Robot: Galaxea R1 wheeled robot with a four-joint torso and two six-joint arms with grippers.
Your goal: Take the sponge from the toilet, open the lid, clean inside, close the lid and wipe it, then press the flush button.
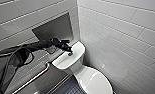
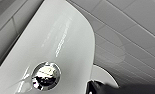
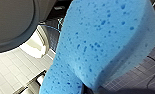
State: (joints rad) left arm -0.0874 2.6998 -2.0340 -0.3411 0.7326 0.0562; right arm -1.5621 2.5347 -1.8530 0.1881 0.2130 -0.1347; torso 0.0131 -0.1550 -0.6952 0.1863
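Toilet (image 1: 79, 68), one, sitting tight in tiled corner (image 1: 78, 15), lid (image 1: 94, 81) lying closed; one flush button (image 2: 46, 76), left gripper (image 1: 68, 49) hovering at it, grasp impossible to tell; right gripper (image 3: 91, 90) clenching one sponge (image 3: 100, 45) above floor (image 3: 143, 75)

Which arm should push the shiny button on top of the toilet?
Left. The left gripper hovers right by the flush button on the toilet tank. The right arm carries the sponge, so it looks busy.

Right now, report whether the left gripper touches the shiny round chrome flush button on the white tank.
Apart. The left wrist view shows the flush button uncovered, white tank top between it and the left gripper.
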